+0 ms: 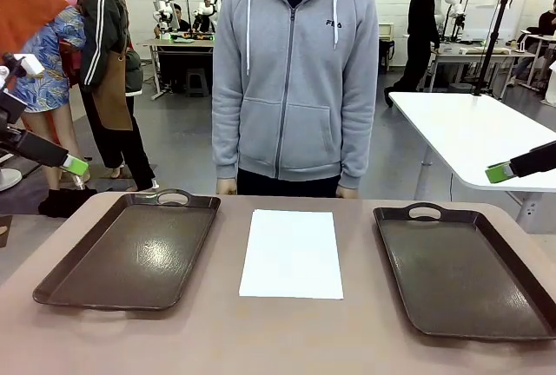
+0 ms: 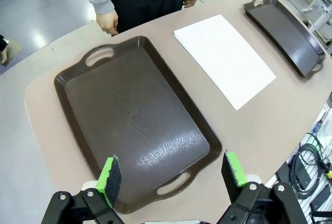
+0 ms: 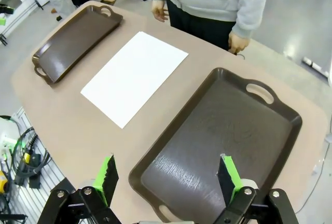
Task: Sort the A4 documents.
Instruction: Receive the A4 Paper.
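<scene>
A stack of A4 documents (image 1: 291,253) lies flat at the middle of the table, showing as one blank white sheet, also seen as the documents (image 2: 224,58) and the documents (image 3: 135,76). My left gripper (image 1: 76,165) hovers high off the table's left side. In its wrist view the left gripper (image 2: 173,175) is open and empty above the left tray (image 2: 135,120). My right gripper (image 1: 499,172) hangs high at the right. In the right wrist view the gripper (image 3: 168,175) stands open and empty over the right tray (image 3: 223,136).
Two dark brown handled trays, the left one (image 1: 130,249) and the right one (image 1: 465,271), flank the paper, and both are empty. A person in a grey hoodie (image 1: 295,71) stands at the far edge, with hands (image 1: 228,186) down at the table's rim. A white table (image 1: 473,132) stands behind at the right.
</scene>
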Robot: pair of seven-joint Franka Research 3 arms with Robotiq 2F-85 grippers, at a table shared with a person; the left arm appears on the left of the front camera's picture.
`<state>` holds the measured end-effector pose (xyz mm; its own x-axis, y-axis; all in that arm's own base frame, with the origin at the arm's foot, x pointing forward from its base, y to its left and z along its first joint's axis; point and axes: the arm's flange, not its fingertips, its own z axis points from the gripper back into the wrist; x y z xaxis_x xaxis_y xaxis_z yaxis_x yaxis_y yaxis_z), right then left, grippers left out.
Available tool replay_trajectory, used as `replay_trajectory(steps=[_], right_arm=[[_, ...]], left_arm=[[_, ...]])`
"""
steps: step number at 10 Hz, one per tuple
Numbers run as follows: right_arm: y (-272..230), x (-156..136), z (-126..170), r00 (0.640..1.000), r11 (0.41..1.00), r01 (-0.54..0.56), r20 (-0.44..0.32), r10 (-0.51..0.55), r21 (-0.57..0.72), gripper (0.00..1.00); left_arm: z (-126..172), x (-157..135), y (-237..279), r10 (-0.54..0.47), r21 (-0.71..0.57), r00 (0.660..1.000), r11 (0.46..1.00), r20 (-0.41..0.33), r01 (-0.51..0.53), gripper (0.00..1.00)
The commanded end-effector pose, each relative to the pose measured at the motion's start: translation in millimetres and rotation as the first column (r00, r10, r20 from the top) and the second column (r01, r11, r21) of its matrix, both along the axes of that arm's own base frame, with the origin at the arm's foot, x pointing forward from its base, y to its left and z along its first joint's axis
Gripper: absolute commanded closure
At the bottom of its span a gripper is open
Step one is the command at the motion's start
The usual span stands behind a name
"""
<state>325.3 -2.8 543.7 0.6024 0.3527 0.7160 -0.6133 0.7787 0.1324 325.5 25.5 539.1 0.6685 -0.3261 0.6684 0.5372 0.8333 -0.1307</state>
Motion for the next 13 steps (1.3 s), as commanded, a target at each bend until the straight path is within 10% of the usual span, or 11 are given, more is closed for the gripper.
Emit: replay_trajectory(steps=[1, 9, 10, 13], right_arm=[[14.3, -37.3, -53.1, 1.0, 1.0, -0.003, 0.002, 0.003, -0.004, 0.0], [11.7, -32.6, -57.6, 0.999, 0.999, 0.048, -0.023, -0.048, -0.013, 0.0], [1.3, 5.9, -9.3, 0.999, 0.999, 0.025, -0.032, -0.026, -0.029, 0.0], [1.3, 5.9, -9.3, 0.999, 0.999, 0.025, -0.032, -0.026, -0.029, 0.0]], left_arm=[[-56.2, -46.3, -0.6, -0.018, -0.036, 1.0, 0.999, 0.01, 0.018, 0.0], [-60.4, -37.2, -3.6, -0.026, -0.144, 0.999, 0.989, -0.04, 0.02, 0.0], [-9.6, -2.0, 10.4, -0.043, -0.081, 0.999, 0.996, -0.032, 0.04, 0.0], [-9.6, -2.0, 10.4, -0.043, -0.081, 0.999, 0.996, -0.032, 0.04, 0.0]])
